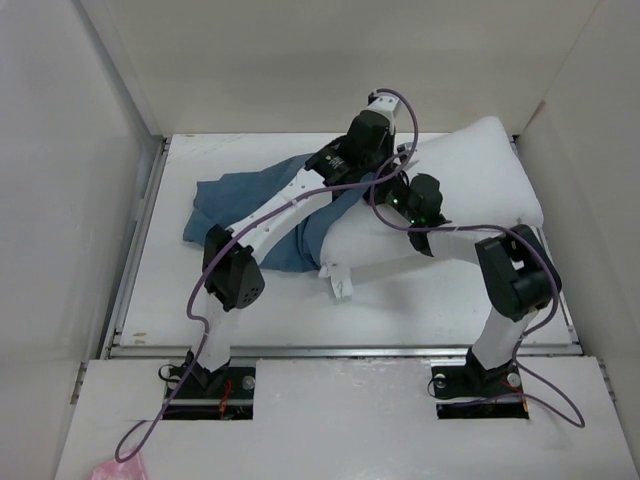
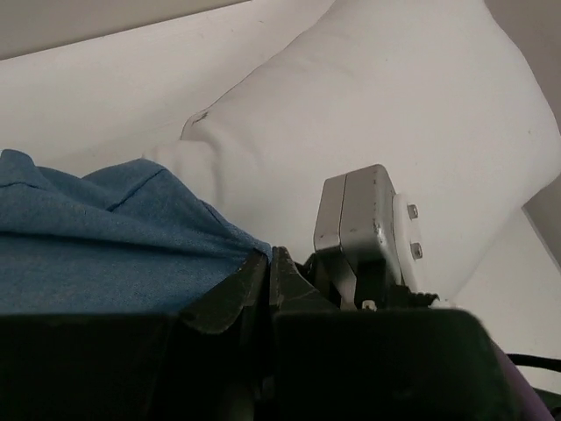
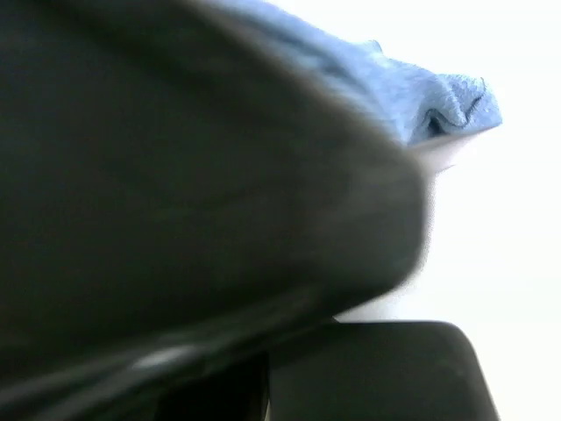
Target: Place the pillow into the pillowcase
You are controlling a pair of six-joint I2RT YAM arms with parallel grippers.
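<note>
The pillow [image 1: 475, 175] lies on the right of the worktop [image 1: 250, 300], the pillowcase [image 1: 235, 205] bunched against its left end. Our left end effector [image 2: 270, 261] is clamped on the pillowcase's edge; the right end effector [image 1: 402, 196] is closed.

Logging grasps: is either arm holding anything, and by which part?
The left gripper pinches the pillowcase at its edge beside the pillow; the right gripper's hold cannot be told.

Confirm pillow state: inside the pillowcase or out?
Out, mostly: pillow lies bare; bunched pillowcase meets only its left end. Whether that end is inside, cannot tell.
</note>
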